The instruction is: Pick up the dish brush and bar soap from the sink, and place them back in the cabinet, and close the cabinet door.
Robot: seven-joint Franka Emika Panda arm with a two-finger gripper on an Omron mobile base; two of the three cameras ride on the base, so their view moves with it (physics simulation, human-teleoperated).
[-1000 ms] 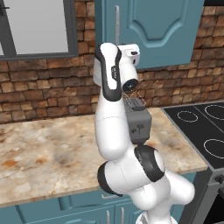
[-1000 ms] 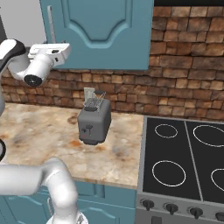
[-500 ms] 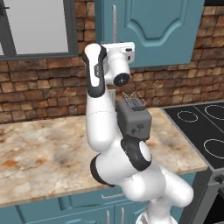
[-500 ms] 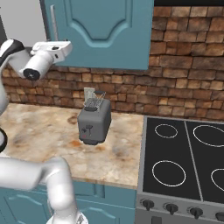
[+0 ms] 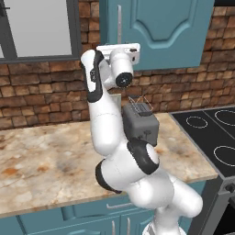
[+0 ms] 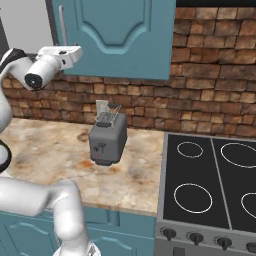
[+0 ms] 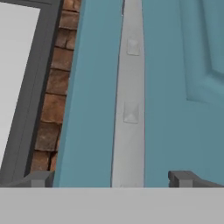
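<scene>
Now my gripper [image 7: 111, 178] stands with jaws spread wide and empty before the cabinet door [image 7: 175, 87], a shut teal panel with arched moulding and slim silver handle [image 7: 129, 96], above the grey toaster [image 6: 106, 141] against the brick wall [image 6: 210, 100].

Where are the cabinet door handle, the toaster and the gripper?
cabinet door handle [image 7: 129, 96]: hand view, middle of the silver bar.
toaster [image 6: 106, 142]: right base view, front face of the grey body.
gripper [image 7: 113, 178]: hand view, open, midway between its fingertips.
</scene>
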